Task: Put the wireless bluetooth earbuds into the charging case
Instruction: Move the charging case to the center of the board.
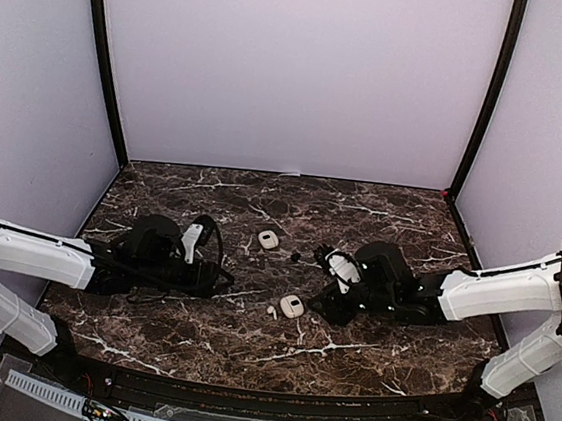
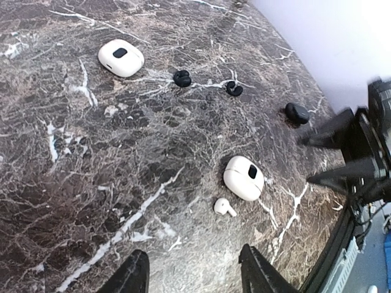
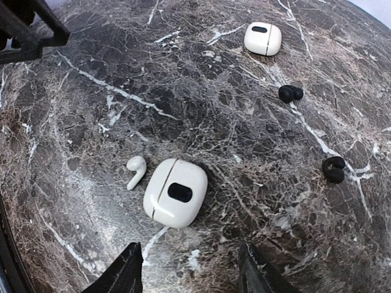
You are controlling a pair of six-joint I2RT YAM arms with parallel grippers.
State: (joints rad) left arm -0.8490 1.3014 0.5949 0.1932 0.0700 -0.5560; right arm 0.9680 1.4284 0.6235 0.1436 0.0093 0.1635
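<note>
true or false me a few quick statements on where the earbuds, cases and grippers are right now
1. The near white pebble-shaped case and the far white pebble-shaped case both rest on the dark marble table. True.
2. The white stemmed earbud sits inside the near case. False: it lies on the table beside that case.
3. The left gripper grips a black roundish earbud. False: its jaws are open and empty, and that bud lies loose on the table.
4. The right gripper is open and holds nothing. True.
</note>
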